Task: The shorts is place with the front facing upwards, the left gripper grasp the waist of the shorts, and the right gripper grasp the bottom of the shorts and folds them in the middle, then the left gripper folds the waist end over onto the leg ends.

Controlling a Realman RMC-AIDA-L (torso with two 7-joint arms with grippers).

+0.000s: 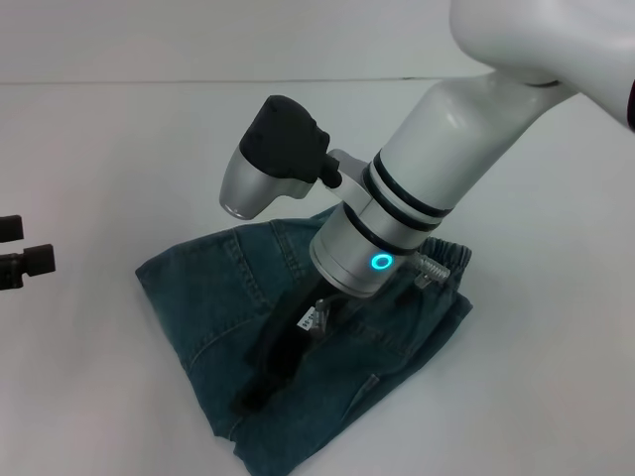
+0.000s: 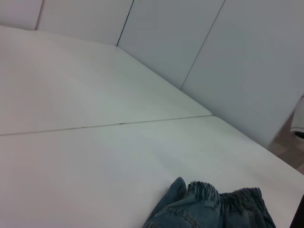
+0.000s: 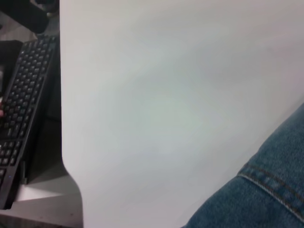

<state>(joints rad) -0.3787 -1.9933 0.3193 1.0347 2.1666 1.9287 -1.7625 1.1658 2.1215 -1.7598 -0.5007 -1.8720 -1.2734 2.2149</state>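
We see the white table (image 1: 89, 139) holding the shorts (image 1: 208, 297) at about six o'clock, a compact denim bundle with the waist (image 1: 446, 260) at its three o'clock edge, so we judge the folding largely done. Our right gripper (image 1: 260, 389) presses down on the denim, while our left gripper (image 1: 22, 256) waits at nine o'clock, open; we cannot tell the right one's finger state.

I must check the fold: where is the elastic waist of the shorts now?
In the head view the waist of the shorts lies at the right end of the folded shorts, just beside the right claw arm's glowing ring.
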